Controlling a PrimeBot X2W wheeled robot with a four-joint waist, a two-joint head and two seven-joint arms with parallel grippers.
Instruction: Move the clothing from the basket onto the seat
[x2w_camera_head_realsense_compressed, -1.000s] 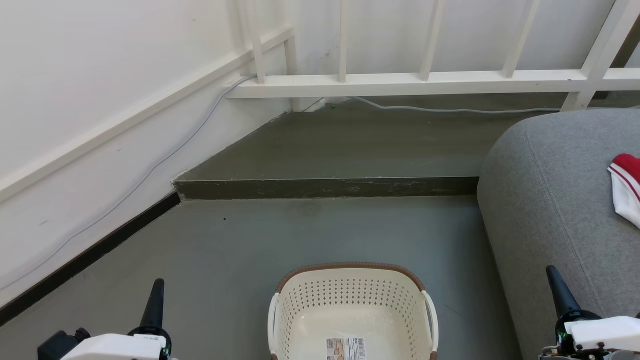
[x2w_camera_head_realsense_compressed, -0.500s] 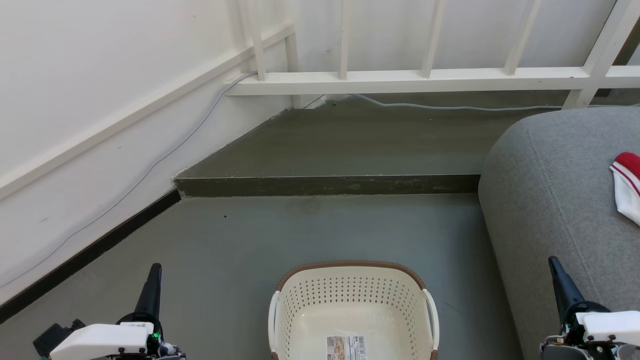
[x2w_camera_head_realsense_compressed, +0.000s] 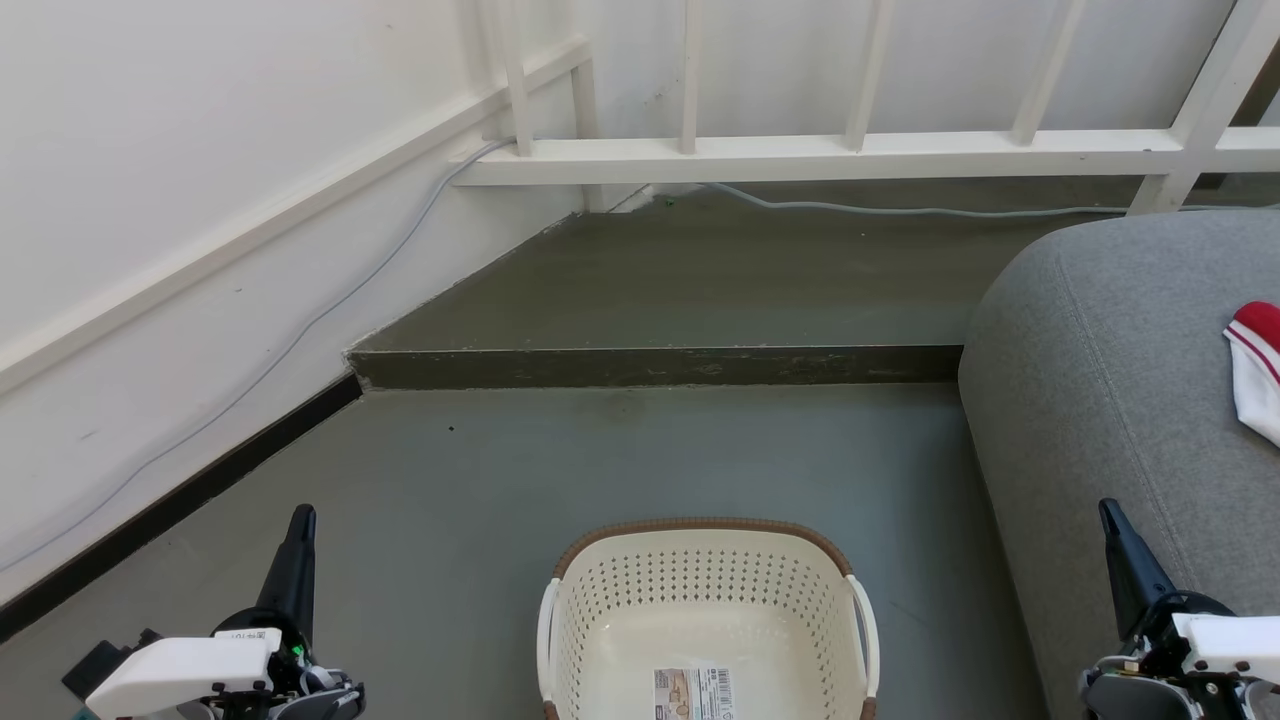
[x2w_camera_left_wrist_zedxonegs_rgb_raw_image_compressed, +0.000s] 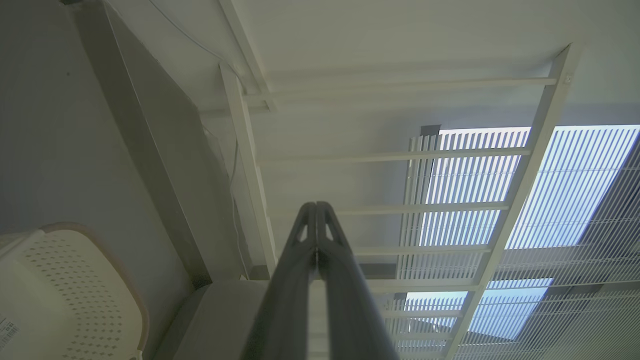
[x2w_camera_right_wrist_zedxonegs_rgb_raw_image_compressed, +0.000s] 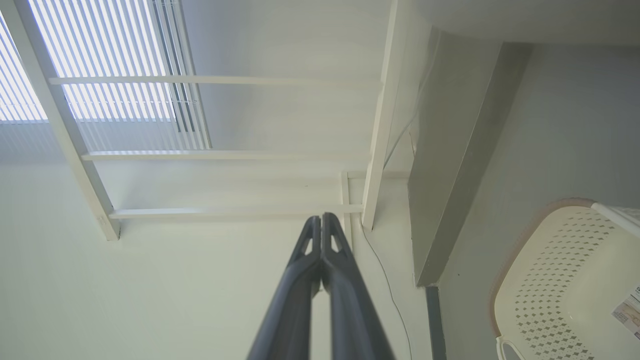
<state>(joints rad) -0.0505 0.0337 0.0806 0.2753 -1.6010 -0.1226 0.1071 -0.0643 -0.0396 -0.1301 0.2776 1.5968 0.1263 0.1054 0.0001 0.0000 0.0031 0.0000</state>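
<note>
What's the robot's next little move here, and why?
Probably just a downward tilt of the head to check the basket's near end, which the picture's edge cuts off. The visible part holds only a barcode label, a red-and-white garment lies on the grey seat, and the left gripper and right gripper are shut on nothing.

A grey floor (x2w_camera_head_realsense_compressed: 640, 460) is bounded on the left by a white wall (x2w_camera_head_realsense_compressed: 200, 150) with a black skirting (x2w_camera_head_realsense_compressed: 180, 505). A raised step (x2w_camera_head_realsense_compressed: 650, 367) is seen beyond, topped by a white railing (x2w_camera_head_realsense_compressed: 800, 158), with a grey cable (x2w_camera_head_realsense_compressed: 900, 210) laid beneath it. Daylight is admitted through slatted blinds (x2w_camera_left_wrist_zedxonegs_rgb_raw_image_compressed: 465, 185).
</note>
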